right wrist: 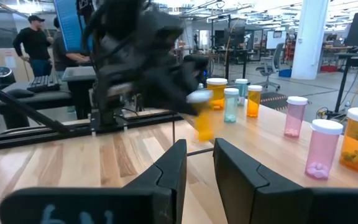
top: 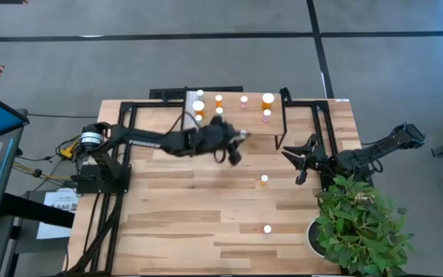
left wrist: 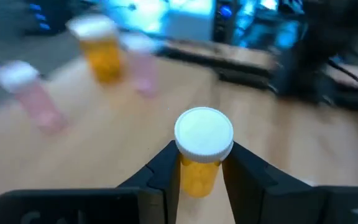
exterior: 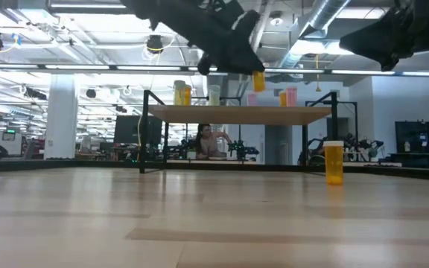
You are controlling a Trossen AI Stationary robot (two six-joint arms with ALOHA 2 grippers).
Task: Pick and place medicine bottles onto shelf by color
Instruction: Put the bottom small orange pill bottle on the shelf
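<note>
Orange bottle (left wrist: 199, 163), clamped by left hand (left wrist: 197, 171)

Light is even and bright, coming from ceiling strip lights (exterior: 125, 67) that show in the low view, where they glare white against the pale rafters. From above, the surface (top: 168, 223) is evenly lit with only soft, faint shadows under the arms. The left wrist view is heavily blurred: the background bottles smear, while the white cap (left wrist: 204, 132) between the tool's fingers stays fairly sharp. In the right wrist view the other arm (right wrist: 142, 56) is a dark motion-blurred mass; nearby bottles are crisp.
</note>
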